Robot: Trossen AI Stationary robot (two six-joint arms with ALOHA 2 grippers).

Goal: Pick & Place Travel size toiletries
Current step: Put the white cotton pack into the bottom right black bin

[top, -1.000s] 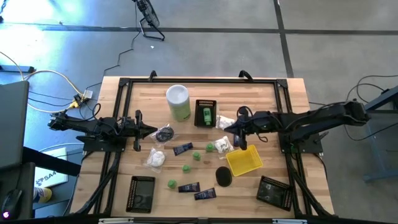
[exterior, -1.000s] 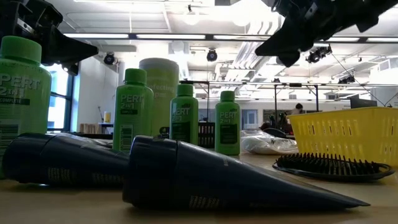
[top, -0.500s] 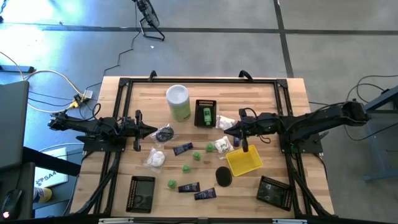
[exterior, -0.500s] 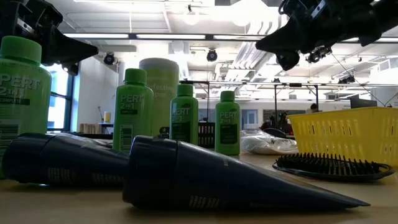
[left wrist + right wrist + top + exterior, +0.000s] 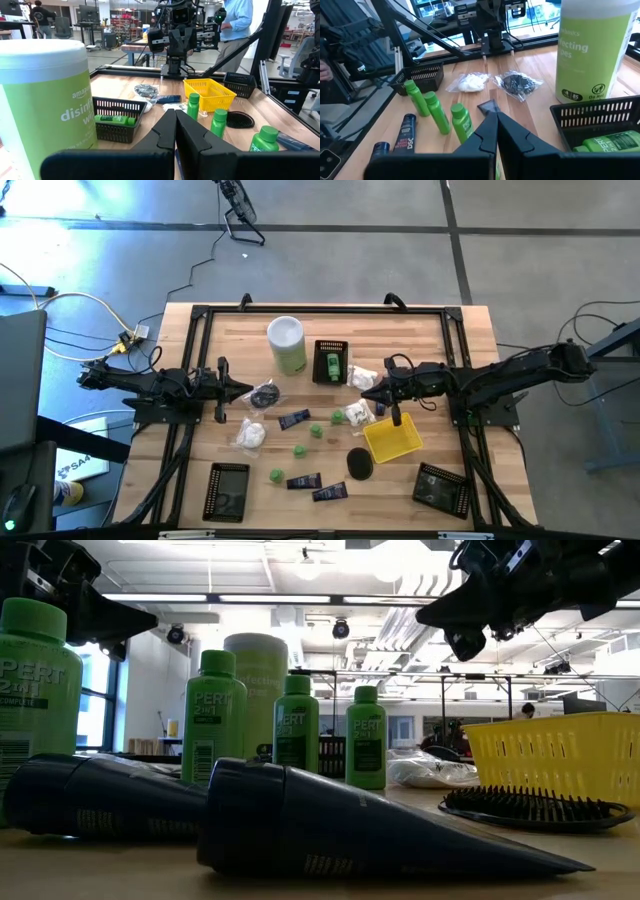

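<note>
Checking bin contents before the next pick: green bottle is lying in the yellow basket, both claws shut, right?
Not quite. The green bottle lies in the black mesh basket beside the tall canister, not in the yellow basket, which looks empty in the high view. The left claw and the right claw are both shut, as you said.

Roughly five green bottles (image 5: 300, 450), four tubes (image 5: 294, 420)

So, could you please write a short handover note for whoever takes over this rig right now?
Left gripper: jaws shut, empty, waiting at the table's left edge.
Right gripper: jaws shut, empty, above the middle of the table.
Done: one green bottle lies in the black basket.
Left: the yellow basket looks empty; navy tubes, other green bottles and white packets remain loose on the table.
</note>
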